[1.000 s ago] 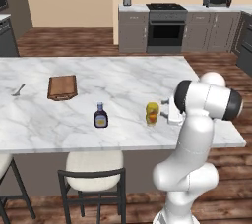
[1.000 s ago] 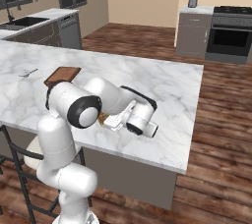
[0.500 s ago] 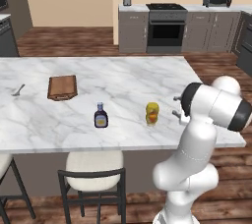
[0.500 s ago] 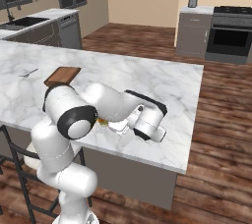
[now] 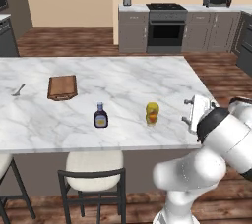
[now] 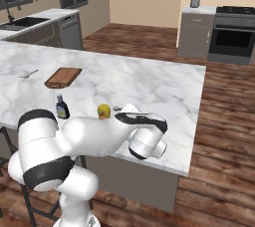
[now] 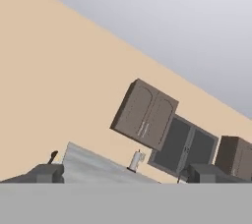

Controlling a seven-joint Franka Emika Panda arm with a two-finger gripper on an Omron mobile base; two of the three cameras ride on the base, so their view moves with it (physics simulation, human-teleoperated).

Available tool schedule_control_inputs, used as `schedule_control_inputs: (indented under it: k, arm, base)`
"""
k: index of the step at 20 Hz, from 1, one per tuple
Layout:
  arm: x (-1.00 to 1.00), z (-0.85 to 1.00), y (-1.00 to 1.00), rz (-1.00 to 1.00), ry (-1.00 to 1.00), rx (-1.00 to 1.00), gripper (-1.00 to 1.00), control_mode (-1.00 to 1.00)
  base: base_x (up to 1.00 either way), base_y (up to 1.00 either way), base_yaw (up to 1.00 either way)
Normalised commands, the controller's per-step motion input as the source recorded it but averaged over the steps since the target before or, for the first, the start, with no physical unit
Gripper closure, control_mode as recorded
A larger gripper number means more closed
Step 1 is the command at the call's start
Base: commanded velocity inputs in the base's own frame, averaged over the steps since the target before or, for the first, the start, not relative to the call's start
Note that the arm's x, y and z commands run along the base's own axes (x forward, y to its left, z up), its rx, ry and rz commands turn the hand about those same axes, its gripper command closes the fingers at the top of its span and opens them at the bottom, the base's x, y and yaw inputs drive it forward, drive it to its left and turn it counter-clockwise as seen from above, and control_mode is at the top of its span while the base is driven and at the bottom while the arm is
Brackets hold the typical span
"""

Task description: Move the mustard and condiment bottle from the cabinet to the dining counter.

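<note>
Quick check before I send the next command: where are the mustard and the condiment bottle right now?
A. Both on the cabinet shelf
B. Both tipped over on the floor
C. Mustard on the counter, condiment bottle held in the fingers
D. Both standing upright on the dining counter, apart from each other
D. The mustard and the condiment bottle both stand upright on the dining counter, with bare marble between them and nothing gripping either.
</note>
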Motion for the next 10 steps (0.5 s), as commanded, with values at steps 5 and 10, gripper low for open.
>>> schedule_control_inputs:
  k: [5, 10]
  arm:
    - [-0.86, 0.84, 0.5, -0.11, -0.04, -0.11, -1.0, -1.0]
    - [-0.59, 0.93, 0.71, -0.04, 0.0, -0.21, -1.0, -1.0]
  base:
    - [0.0, 0.0, 0.0]
    - [0.0, 0.0, 0.0]
